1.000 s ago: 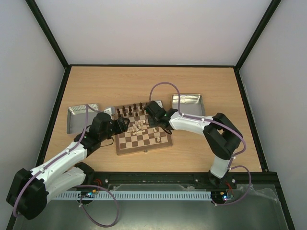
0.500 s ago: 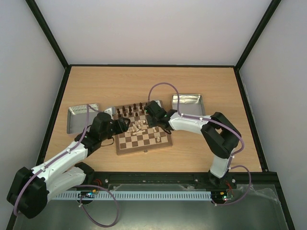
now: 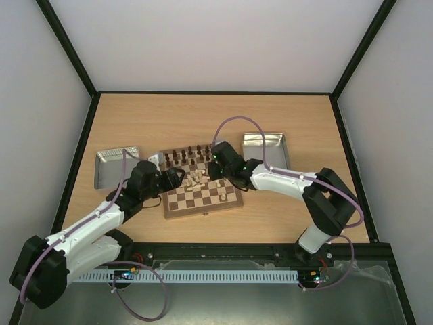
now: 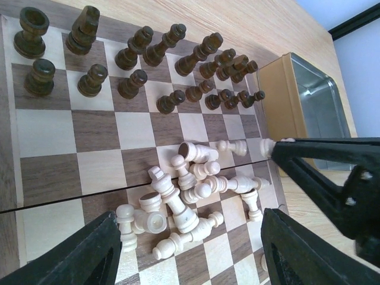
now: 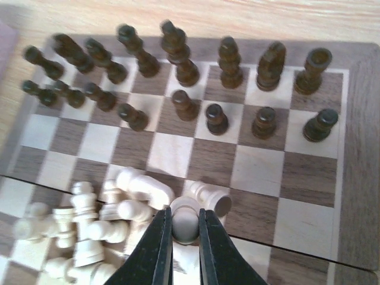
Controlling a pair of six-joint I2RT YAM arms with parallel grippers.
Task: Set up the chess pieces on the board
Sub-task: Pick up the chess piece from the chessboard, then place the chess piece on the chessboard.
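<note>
Right jaws clench one pale piece (image 5: 185, 221) by its head, at the right edge of the pile (image 4: 184, 196) mid-board (image 5: 356, 148). Nearly empty home rows lie toward the arm bases. Left jaws hang open over the pile.

Smooth wooden board (image 4: 95, 127), pale-wood chess pieces (image 4: 173, 200)

The right hand (image 5: 185, 230) was clamped on one upright pale chess piece (image 5: 184, 217) near the middle of the board (image 5: 255, 170). Other pale chess pieces (image 5: 95, 228) lay toppled just beside it. Dark chessmen (image 5: 217, 119) stood in two rows along the board edge bordering the tabletop (image 5: 237, 18).
</note>
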